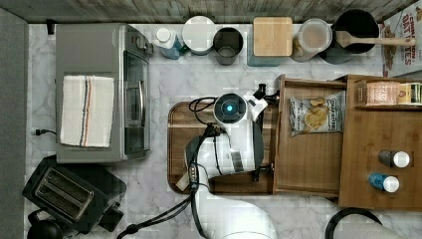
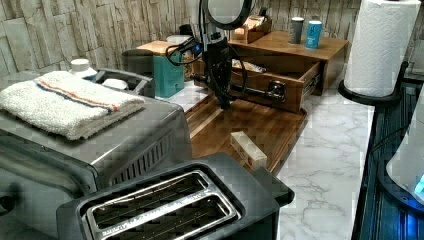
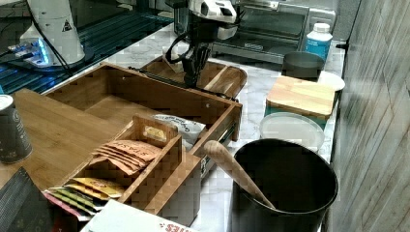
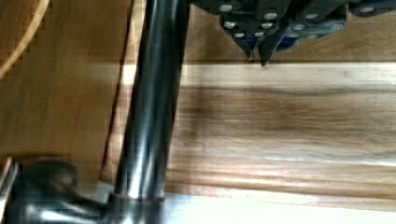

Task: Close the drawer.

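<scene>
The drawer [image 1: 308, 164] stands pulled well out of the cabinet [image 1: 378, 149], at the top view's right, its front overhanging the tray [image 1: 176, 149] that lies on the marble counter [image 1: 199, 79]. The gripper [image 4: 258, 52] hangs just outside the drawer front, over the tray and beside the handle [image 4: 152, 102]. In the wrist view its fingertips sit close together, all but pinched, with nothing between them.

The step in hand looks like setting up the push. To do it well, the gripper should meet the handle or the front panel near its middle, so the box slides straight on its runners and does not skew. The push should run along the drawer's travel, toward the cabinet, level and steady, with the fingers kept clear under or behind the bar so they do not snag. It should go on until the front lies flush with the cabinet.

The drawer is a shallow medium-brown wooden box with thin raised rims. A long black bar on dark end mounts runs across its front. Inside, toward the far end in the top view, lies a chip bag [image 1: 317, 113]; the remaining floor is bare wood.
</scene>
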Controlling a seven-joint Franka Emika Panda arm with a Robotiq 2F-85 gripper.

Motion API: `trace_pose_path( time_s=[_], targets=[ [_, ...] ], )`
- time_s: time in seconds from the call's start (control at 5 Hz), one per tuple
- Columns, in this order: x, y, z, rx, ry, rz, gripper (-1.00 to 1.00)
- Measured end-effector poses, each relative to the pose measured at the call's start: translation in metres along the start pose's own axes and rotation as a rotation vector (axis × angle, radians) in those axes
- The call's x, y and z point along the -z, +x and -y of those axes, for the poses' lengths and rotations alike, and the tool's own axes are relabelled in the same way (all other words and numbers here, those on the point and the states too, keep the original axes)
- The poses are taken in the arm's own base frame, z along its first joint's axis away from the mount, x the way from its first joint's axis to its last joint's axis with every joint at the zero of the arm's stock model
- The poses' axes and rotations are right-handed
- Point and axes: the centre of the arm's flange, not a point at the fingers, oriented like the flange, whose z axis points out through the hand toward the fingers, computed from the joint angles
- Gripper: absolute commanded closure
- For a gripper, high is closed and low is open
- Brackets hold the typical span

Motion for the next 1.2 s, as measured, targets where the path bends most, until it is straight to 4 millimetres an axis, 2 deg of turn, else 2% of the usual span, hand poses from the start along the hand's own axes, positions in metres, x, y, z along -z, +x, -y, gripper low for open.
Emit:
trace_pose_path(
  time_s=[0.2, 0.6, 0.8, 1.0, 1.2],
  targets=[
    [-0.002, 0.000, -0.006, 0.084, 0.026, 0.003, 1.00],
    [-0.010, -0.005, -0.047, 0.073, 0.050, 0.013, 1.00],
    [-0.011, -0.008, -0.076, 0.029, 0.038, 0.016, 1.00],
    [-0.009, -0.006, -0.105, -0.027, 0.023, -0.088, 1.00],
    [-0.010, -0.010, -0.137, -0.052, 0.050, -0.099, 1.00]
  ],
)
